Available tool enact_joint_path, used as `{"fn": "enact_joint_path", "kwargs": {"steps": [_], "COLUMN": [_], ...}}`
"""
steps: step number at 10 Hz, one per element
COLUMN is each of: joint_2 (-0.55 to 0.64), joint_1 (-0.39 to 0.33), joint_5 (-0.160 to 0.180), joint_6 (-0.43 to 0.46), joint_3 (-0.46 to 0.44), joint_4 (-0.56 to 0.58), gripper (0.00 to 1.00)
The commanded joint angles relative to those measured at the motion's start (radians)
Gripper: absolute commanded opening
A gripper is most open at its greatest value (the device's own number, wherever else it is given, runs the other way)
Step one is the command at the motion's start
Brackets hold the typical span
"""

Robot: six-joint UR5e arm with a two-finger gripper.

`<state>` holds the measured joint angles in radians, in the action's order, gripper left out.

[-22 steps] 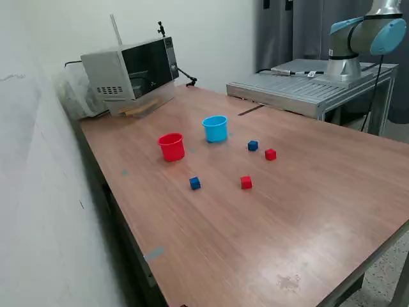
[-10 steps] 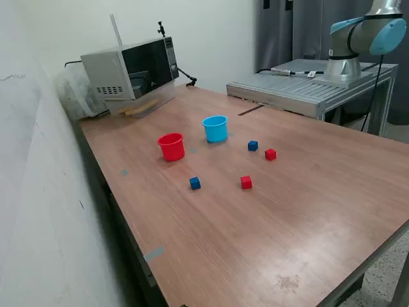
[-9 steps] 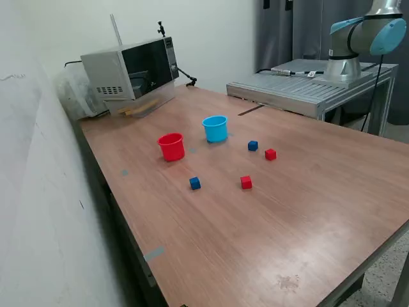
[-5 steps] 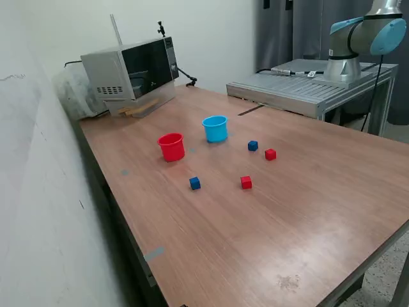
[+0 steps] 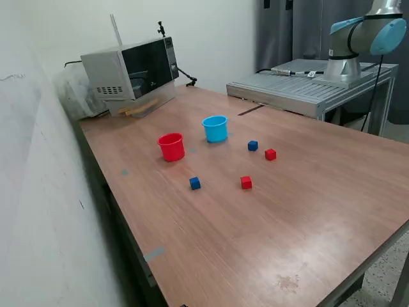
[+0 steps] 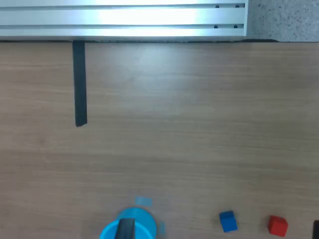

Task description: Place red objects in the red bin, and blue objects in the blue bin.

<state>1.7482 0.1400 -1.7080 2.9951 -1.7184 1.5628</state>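
In the exterior view the red bin [image 5: 171, 146] and the blue bin [image 5: 215, 128] stand upright side by side on the wooden table [image 5: 307, 211]. One blue cube [image 5: 253, 146] and one red cube [image 5: 270, 154] lie to the exterior view's right of the blue bin. Another blue cube [image 5: 195, 183] and another red cube [image 5: 246, 182] lie nearer the front. The wrist view looks down on the blue bin [image 6: 145, 227], a blue cube [image 6: 228, 221] and a red cube [image 6: 277, 225]. My gripper [image 6: 221, 233] shows only as two dark fingertips [image 6: 124, 230] set wide apart, open, high above the table.
A microwave [image 5: 131, 73] sits at the table's far corner. A metal platform [image 5: 300, 86] carries the arm's base [image 5: 364, 35] at the exterior view's right. A black tape strip [image 6: 79, 82] and an aluminium rail [image 6: 124, 17] show in the wrist view.
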Motion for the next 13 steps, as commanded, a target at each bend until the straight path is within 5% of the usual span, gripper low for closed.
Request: {"fn": "enact_joint_path", "kwargs": {"steps": [1,5,7,10,13], "joint_2": [0.001,-0.009,-0.106,-0.243,-0.288], "joint_1": [-0.002,0.009,-0.005,-0.063,-0.088], "joint_5": [-0.001,-0.002,0.034,0.041,0.1], "joint_6": [0.001,-0.013,-0.019,-0.019,-0.018], "joint_3": [-0.001,0.006,0.107,0.198,0.067], "joint_4": [0.0,-0.001,0.02,0.132,0.342], "gripper": [1.0,1.0,1.0,1.0,1.0]}}
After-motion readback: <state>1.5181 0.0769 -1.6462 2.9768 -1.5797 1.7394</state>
